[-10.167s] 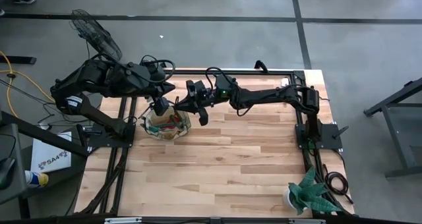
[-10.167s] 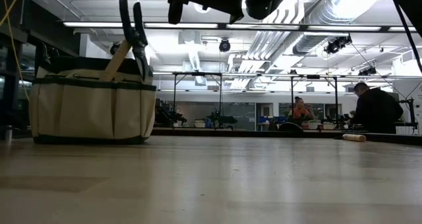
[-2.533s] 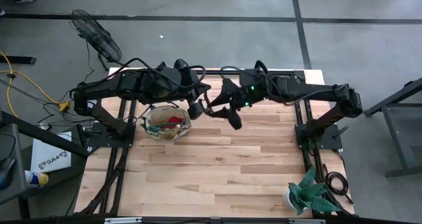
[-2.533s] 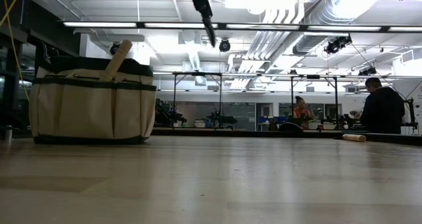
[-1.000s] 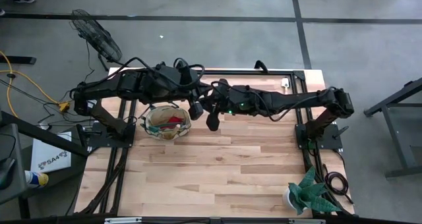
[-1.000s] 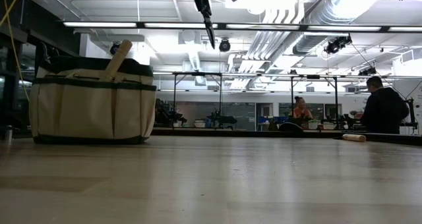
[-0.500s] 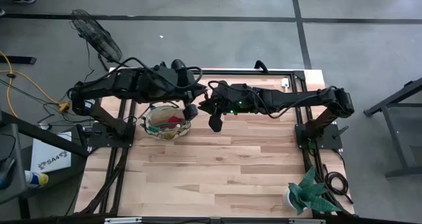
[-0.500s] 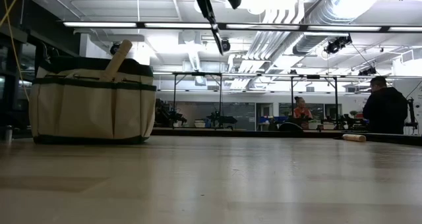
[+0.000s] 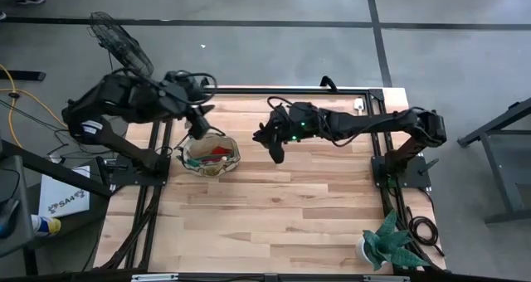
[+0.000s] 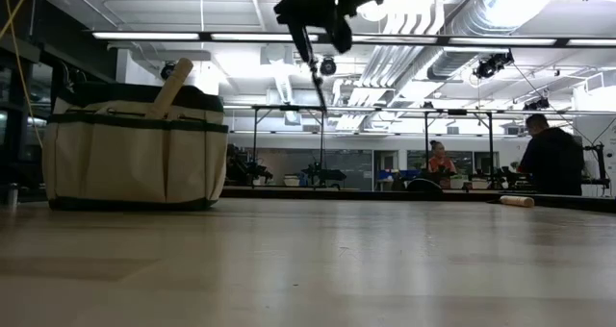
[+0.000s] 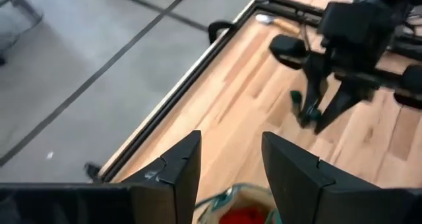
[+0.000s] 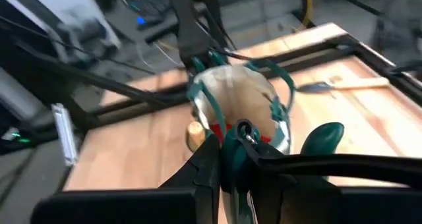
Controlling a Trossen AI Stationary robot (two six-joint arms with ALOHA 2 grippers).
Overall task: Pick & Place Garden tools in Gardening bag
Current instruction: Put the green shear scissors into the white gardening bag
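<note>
The beige, green-trimmed gardening bag (image 9: 236,156) (image 10: 135,159) stands upright at the table's far left. A wooden handle (image 10: 173,85) sticks out of it and a red item (image 9: 217,152) lies inside. My left gripper (image 9: 197,131) (image 11: 231,137) hangs open over the bag's far-left rim, holding nothing. My right gripper (image 9: 270,141) (image 12: 241,151) (image 10: 322,24) is right of the bag, high above the table, shut on the green-handled pruning shears (image 12: 323,141). A wooden-handled trowel (image 12: 339,85) lies flat by the far right edge. My right gripper pinches the shears between its two fingers at the green part beside the metal pivot bolt (image 12: 244,130); one green handle sticks out sideways. In the low view the shears' thin dark end (image 10: 313,72) hangs slanting below the gripper, clear of the table and the bag.
A white pot with a green spiky plant (image 9: 386,242) stands at the near right corner. Black frame rails (image 9: 390,166) run along the table's left and right sides. A fan (image 9: 120,41) stands off the far left corner. People (image 10: 549,159) are in the room behind.
My left gripper has drawn away from the shears and my right gripper, going toward the table's left edge, and now hangs over the bag's rim. My right gripper has come down a little with the shears, which hang more slanted than before.
</note>
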